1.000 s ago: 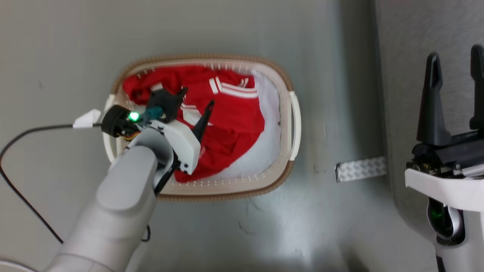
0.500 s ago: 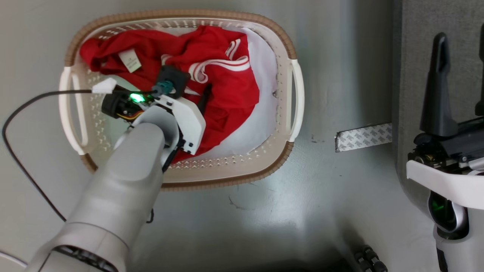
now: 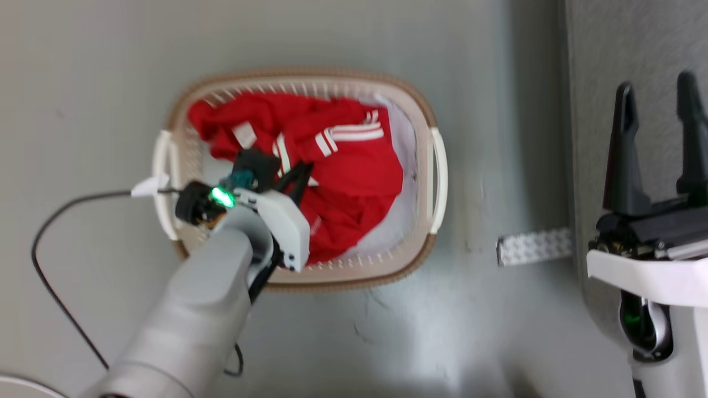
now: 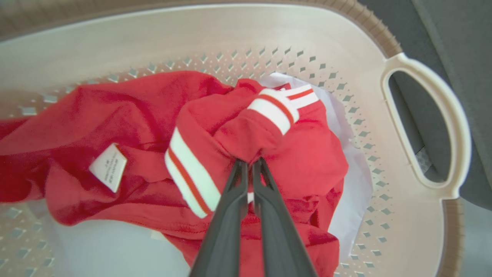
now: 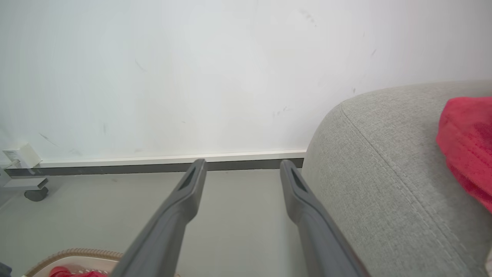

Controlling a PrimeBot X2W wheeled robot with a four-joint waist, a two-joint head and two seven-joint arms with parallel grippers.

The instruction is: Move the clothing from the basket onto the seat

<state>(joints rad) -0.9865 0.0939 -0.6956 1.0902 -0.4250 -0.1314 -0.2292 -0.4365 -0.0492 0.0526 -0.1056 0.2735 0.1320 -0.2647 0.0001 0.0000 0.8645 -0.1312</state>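
Observation:
The basket (image 3: 437, 182) stands on the grey floor, white with a brown rim, and red clothing (image 3: 354, 177) with white stripes is heaped inside it. My left gripper (image 3: 301, 168) reaches down into the heap. In the left wrist view it (image 4: 250, 163) is shut on a fold of the red clothing (image 4: 127, 111) just below a red-and-white striped cuff (image 4: 275, 111). My right gripper (image 3: 655, 94) hangs open and empty at the right, over the grey seat (image 3: 625, 38). In the right wrist view, another red garment (image 5: 467, 142) lies on the seat (image 5: 384, 165).
A pale pad (image 3: 398, 221) lines the basket bottom. A black cable (image 3: 44, 249) trails over the floor at the left. A patterned tape strip (image 3: 534, 246) lies beside the seat. Ahead of the right gripper (image 5: 242, 165) are a white wall and its baseboard (image 5: 153, 163).
My left gripper has closed from wide open onto the red fabric, which has bunched up around its fingers. The head camera has shifted meanwhile. The right gripper stays open.

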